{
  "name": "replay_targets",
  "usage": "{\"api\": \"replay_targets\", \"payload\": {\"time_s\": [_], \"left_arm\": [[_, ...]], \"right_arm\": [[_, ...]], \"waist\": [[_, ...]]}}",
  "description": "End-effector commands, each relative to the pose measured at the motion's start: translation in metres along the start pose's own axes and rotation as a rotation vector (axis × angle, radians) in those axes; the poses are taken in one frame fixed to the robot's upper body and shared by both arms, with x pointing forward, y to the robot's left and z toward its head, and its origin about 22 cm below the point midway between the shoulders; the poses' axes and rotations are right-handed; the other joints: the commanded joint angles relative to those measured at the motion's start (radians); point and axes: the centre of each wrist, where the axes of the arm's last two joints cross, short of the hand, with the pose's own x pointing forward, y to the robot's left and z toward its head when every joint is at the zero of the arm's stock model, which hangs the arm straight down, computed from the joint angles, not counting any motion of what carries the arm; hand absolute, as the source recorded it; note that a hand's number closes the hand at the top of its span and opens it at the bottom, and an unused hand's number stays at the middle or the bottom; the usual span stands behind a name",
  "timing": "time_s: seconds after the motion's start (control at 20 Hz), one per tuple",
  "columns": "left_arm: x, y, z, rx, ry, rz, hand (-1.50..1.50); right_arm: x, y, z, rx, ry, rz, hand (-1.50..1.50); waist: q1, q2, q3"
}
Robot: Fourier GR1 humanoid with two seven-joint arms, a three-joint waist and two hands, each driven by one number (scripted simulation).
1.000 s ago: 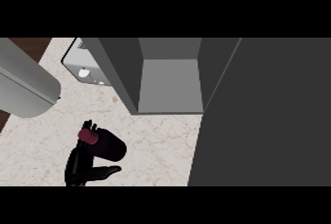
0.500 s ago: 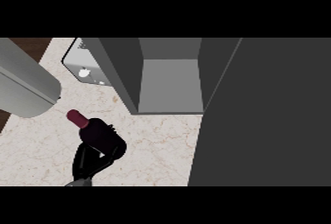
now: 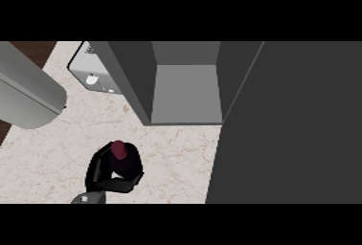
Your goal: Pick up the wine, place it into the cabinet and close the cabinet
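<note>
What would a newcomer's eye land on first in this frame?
First comes the black hand low at the left, curled round a dark red wine bottle over the marble counter. Beyond it the grey cabinet stands open, its big dark door filling the right side.

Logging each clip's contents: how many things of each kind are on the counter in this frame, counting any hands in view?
Wine bottle: 1
Cabinet: 1, door open
Pale fixtures left of the cabinet: 2, too unclear to name
Left hand: 1, curled round the bottle
Total: 5
</note>
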Motion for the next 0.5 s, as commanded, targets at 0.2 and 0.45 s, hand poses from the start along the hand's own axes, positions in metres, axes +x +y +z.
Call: {"api": "replay_targets", "payload": {"time_s": [0.2,0.45], "left_arm": [[0.013,-0.012,-0.023,-0.017,-0.102,-0.076,1.50],[0.036,-0.018,-0.036,-0.050,-0.208,-0.053,1.50]], "right_arm": [[0.013,0.005,0.029,0.068,0.011,-0.038,-1.50],[0.015,-0.010,0.020,0.057,0.017,-0.051,-1.50]], "waist": [[0.003,-0.001,0.000],[0.008,-0.004,0.001]]}}
